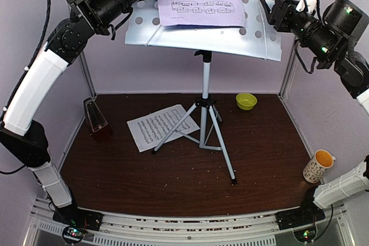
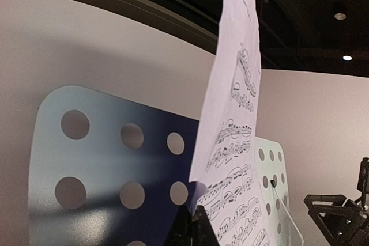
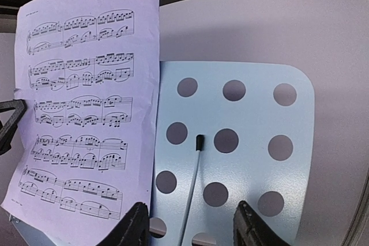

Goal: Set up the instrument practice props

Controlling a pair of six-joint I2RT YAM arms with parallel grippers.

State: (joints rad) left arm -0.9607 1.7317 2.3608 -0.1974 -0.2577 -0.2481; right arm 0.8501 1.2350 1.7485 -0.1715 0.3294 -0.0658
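The left gripper [image 2: 193, 229] is found closed, its fingers apparently pinched on the near edge of the lavender sheet [image 3: 86, 113], which is stood against the music stand [image 3: 253, 119] just beyond the fingertips. The right gripper [image 3: 193, 217] is held parted and empty, the stand's bare right half lying straight ahead of its fingers and the lavender sheet to their left. Seating of this first sheet is judged to be in hand; next, the stand's thin page-holding arm is to be gripped by the right gripper, while the lavender sheet is kept held by the left.
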